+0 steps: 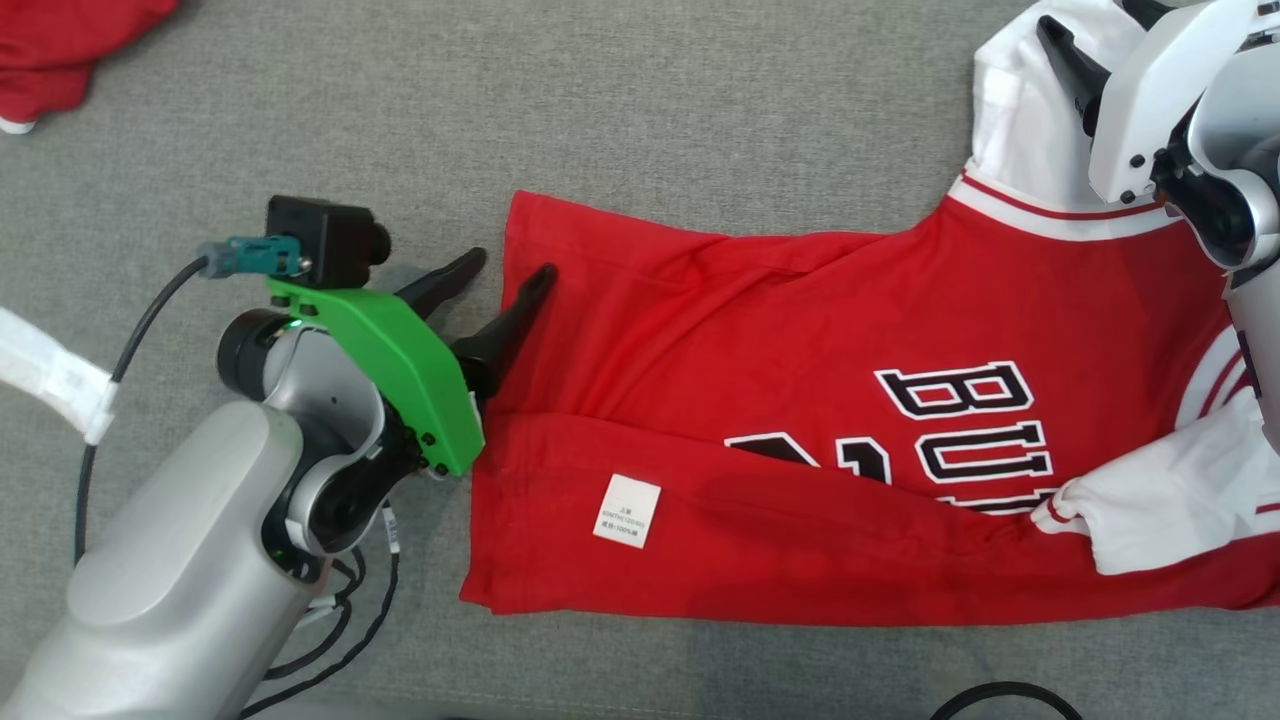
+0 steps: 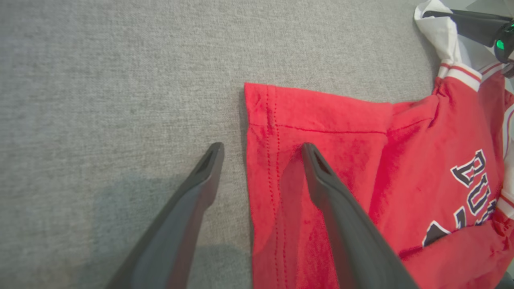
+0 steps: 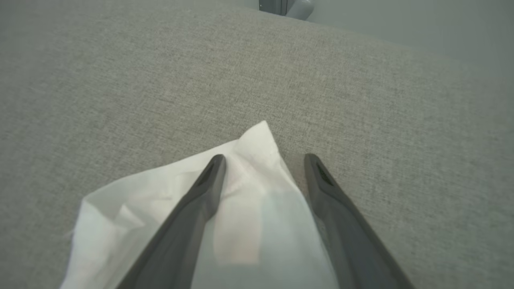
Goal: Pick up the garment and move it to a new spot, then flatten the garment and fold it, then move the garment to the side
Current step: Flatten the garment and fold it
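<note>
The garment (image 1: 800, 400) is a red jersey with white sleeves and black lettering, spread sideways on the grey surface with its lower part folded up. My left gripper (image 1: 510, 275) stands open over the hem's far corner, one finger above the red cloth (image 2: 341, 132) and the other above bare grey fabric. In the left wrist view the left gripper (image 2: 261, 150) straddles that hem edge. My right gripper (image 3: 265, 160) is open above a white sleeve (image 3: 257, 208), whose tip lies between the fingers. One dark right fingertip (image 1: 1060, 50) shows at the top right over the sleeve (image 1: 1020, 130).
Another red cloth (image 1: 60, 50) lies at the top left corner. Black cables (image 1: 110, 390) trail beside my left arm, and a white strap (image 1: 50, 375) sits at the left edge. A cable loop (image 1: 1000, 700) shows at the bottom edge.
</note>
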Available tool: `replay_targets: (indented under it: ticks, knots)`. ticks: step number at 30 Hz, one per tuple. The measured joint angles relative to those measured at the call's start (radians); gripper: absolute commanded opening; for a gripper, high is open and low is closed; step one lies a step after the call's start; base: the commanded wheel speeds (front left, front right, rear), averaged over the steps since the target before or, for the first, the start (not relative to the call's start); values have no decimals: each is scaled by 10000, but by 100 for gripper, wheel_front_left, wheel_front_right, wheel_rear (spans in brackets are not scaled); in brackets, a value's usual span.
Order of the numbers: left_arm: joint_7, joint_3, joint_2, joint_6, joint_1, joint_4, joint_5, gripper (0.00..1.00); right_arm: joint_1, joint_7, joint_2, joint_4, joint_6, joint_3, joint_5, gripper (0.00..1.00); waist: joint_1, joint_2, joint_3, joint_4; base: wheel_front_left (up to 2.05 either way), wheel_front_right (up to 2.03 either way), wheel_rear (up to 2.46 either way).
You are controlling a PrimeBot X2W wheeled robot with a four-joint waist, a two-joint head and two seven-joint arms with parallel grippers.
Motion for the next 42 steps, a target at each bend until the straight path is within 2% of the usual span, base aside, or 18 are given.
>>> replay_targets:
  ticks: [6,7,8,9,10,13,14,15,17,19,23,29,35,42]
  knots:
    - [105,-82,-245,-192,-200,167,-207,100,-321,-268,10,527,-2,380,226,100,0,0,146,172,0,0,0]
    - [109,-90,-270,-194,-220,178,-247,100,-347,-305,17,591,-4,481,305,95,0,0,149,170,0,0,0]
    - [134,-115,-278,-209,-252,207,-244,100,-370,-320,10,650,-4,560,391,82,-1,0,140,160,0,0,0]
    - [134,-130,-286,-219,-281,249,-230,100,-396,-353,4,711,-4,640,466,41,-1,0,128,147,0,0,0]
    - [134,-144,-297,-217,-298,307,-222,100,-419,-376,4,763,-4,734,512,35,-1,0,117,128,0,0,0]
    - [119,-151,-353,-215,-397,541,-178,100,-466,-407,-48,903,0,963,723,27,-1,0,75,61,0,0,0]
    - [119,-150,-382,-207,-448,591,-178,100,-471,-408,-75,938,0,1018,788,17,-1,0,58,42,0,0,0]
    - [119,-136,-428,-207,-493,644,-184,100,-491,-410,-104,972,2,1060,846,0,-1,0,42,22,0,0,0]
    - [123,-132,-554,-265,-541,759,-270,100,-509,-410,-119,1035,8,1149,999,0,-1,0,6,-10,0,0,0]
    - [111,-119,-654,-324,-581,874,-307,0,-514,-395,-128,1083,8,1248,1166,0,-1,0,-31,-48,0,0,0]
    - [-77,-127,-823,-535,-664,1081,-366,0,-508,-539,-151,1149,8,1344,1448,0,-1,0,-94,-118,0,0,0]
    - [-807,391,-779,-336,-677,1365,-359,0,-460,-1267,-378,1143,6,1175,1708,0,-1,0,-263,-197,0,0,0]
    - [-1080,694,-669,-115,-652,1513,-383,0,-464,-1870,-663,997,6,809,2044,0,-1,0,-466,-260,0,0,0]
    - [-1457,894,-573,46,-405,1499,-431,0,-10,-2439,-940,12,6,610,2738,0,-1,0,-747,-443,0,0,0]
